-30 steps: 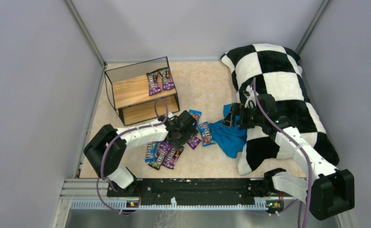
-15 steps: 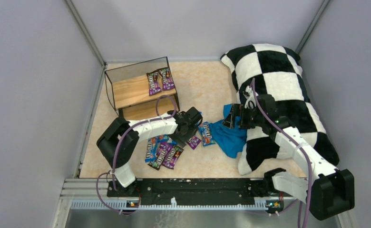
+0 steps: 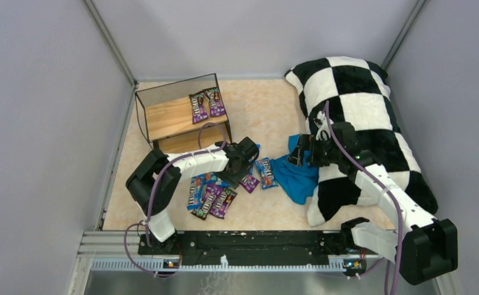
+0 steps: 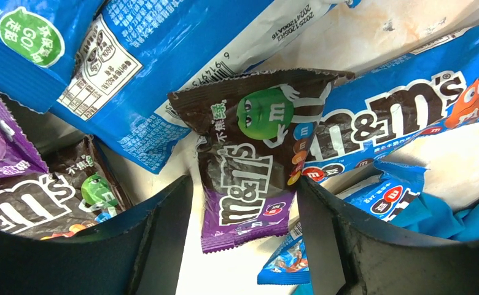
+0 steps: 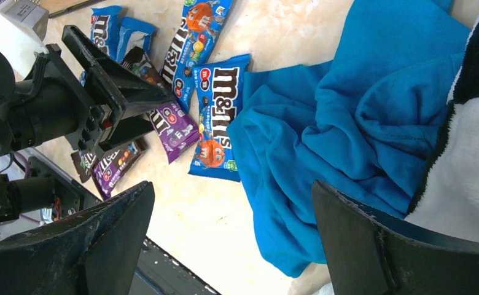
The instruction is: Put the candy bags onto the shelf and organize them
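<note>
I am working on a pale beige, marbled counter (image 3: 268, 110) boxed in by plain grey walls (image 3: 46, 123), with a black mounting rail (image 3: 255, 241) along its near edge. My left hand (image 4: 243, 184) sits low over the loose candy. Its two dark fingers (image 4: 163, 233) stand apart, straddling a glossy brown-and-purple candy packet (image 4: 255, 153) that lies on the counter. A strip of bare surface shows beside one finger, and I cannot quite tell whether the other finger touches the wrapper. Blue candy packets (image 4: 163, 55) overlap one another around it. Nearer the rail, a small heap of purple and blue packets (image 3: 211, 195) lies together. The two-tier shelf of black wire and light wooden boards (image 3: 169, 118) stands at the back left, with two purple packets (image 3: 204, 104) side by side on its top board. My right hand (image 5: 237, 239) hangs wide open, holding nothing, above a crumpled blue cloth (image 5: 347, 117) that lies against a big black-and-white checkered pillow (image 3: 360, 92).
</note>
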`<state>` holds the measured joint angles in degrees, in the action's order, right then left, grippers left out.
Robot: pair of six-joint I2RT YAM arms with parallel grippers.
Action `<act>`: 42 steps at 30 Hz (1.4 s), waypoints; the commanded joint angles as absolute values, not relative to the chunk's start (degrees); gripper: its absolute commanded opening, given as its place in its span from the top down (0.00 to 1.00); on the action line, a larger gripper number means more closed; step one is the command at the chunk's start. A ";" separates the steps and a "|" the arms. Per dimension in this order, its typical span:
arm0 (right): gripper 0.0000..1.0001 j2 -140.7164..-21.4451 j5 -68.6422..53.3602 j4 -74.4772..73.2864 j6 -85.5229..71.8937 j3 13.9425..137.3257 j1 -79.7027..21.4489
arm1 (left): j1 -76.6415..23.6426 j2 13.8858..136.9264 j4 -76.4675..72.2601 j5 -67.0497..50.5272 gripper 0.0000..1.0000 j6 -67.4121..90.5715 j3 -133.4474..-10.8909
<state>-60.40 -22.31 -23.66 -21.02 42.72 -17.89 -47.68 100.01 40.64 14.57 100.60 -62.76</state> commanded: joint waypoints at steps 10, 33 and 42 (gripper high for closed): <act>0.01 -59.85 -22.04 -23.21 -20.37 42.45 -18.37 | -46.89 102.03 39.85 15.27 0.32 98.16 -62.27; 0.01 -59.85 -22.54 -22.58 -21.15 42.01 -18.37 | -46.99 96.88 42.72 17.02 0.50 94.83 -62.67; 0.01 -60.99 -21.89 -23.87 -20.63 43.05 -18.33 | -46.94 91.52 43.00 17.42 0.53 90.99 -62.58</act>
